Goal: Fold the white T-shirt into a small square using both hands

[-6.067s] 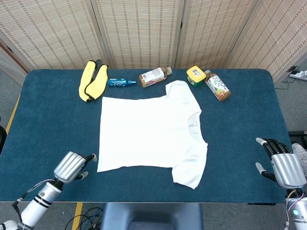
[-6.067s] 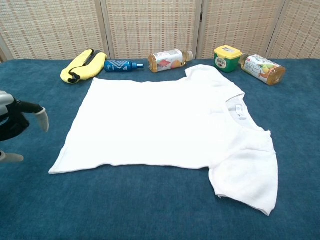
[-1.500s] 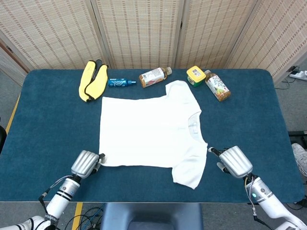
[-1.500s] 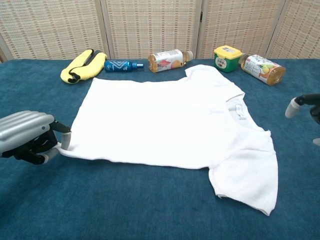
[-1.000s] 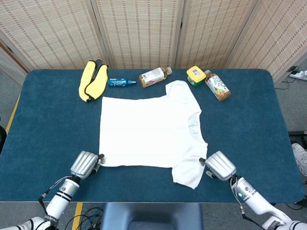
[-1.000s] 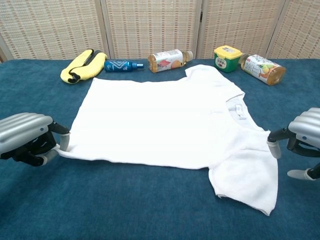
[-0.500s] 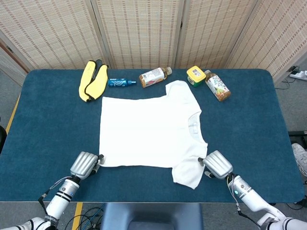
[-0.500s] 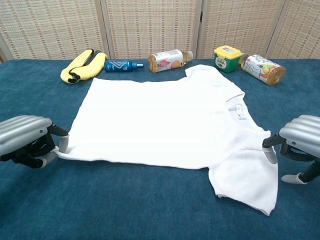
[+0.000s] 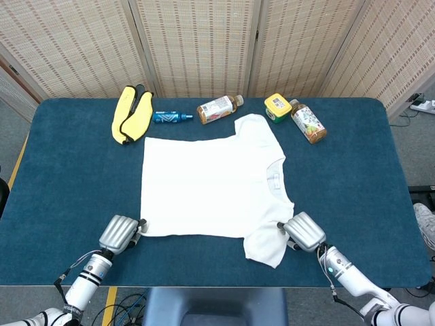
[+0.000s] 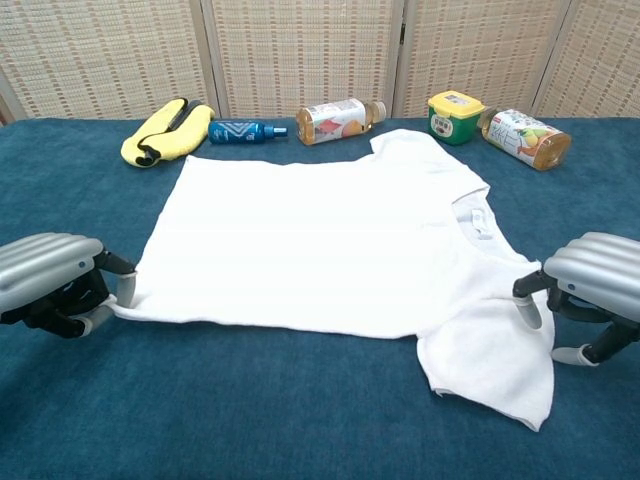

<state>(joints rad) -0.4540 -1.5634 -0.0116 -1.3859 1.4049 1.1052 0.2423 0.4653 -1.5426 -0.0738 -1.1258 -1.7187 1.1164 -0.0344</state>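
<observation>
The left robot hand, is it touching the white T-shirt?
Touching. The chest view shows the left robot hand with its fingers closed on the near corner of the white T-shirt.

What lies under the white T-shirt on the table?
Only blue table cloth shows around the T-shirt, which lies flat. Whatever is beneath it stays covered.

White T-shirt on dark blue table, silver hands.

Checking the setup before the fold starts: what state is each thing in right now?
white T-shirt: spread flat, unfolded
left hand: pinching the shirt's near hem corner
right hand: fingers on the near sleeve's edge; grip unclear
three bottles: lying on their sides, capped
green jar: upright, yellow lid on
</observation>
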